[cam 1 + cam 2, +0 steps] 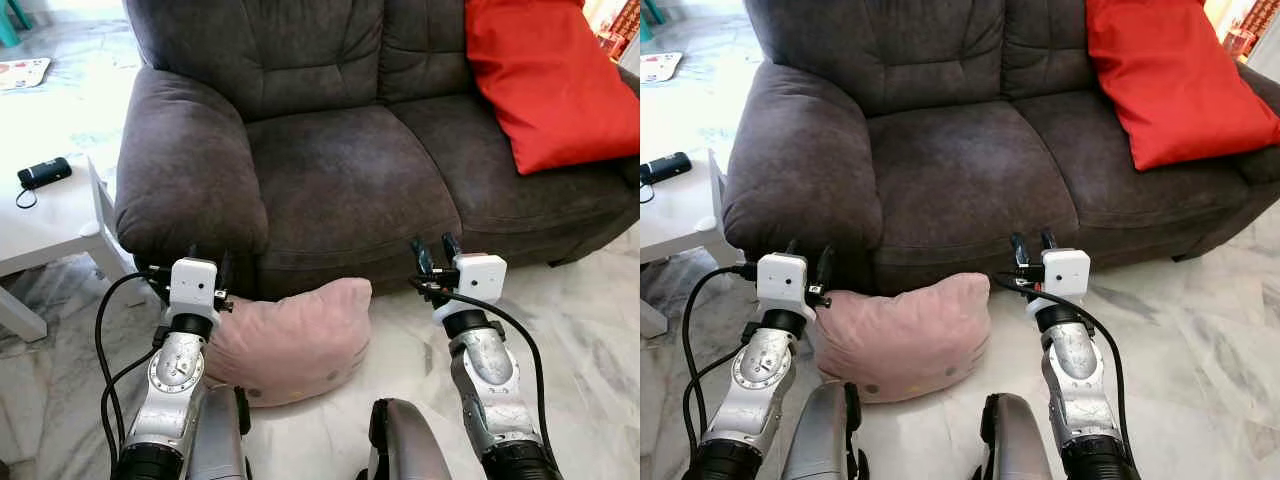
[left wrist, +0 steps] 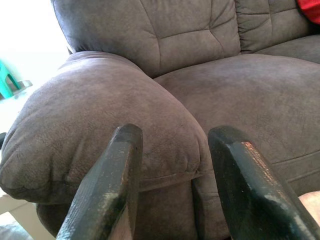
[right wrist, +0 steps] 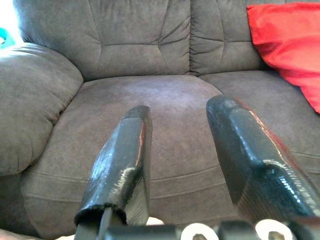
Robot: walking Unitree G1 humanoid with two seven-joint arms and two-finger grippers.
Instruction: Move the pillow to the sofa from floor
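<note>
pink pillow [image 1: 290, 340]: on marble floor, against grey sofa [image 1: 340, 180] front | left gripper [image 1: 208, 268]: fingers apart, above pillow's left end | right gripper [image 1: 434, 254]: fingers apart, empty, right of pillow

Parted black fingers [image 3: 125, 170] face the grey sofa [image 3: 150, 100] and red cushion [image 3: 285, 45]

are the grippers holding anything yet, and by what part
Nothing is held. The left gripper and right gripper are both open, raised on either side of the pink pillow, which lies on the floor against the sofa.
</note>
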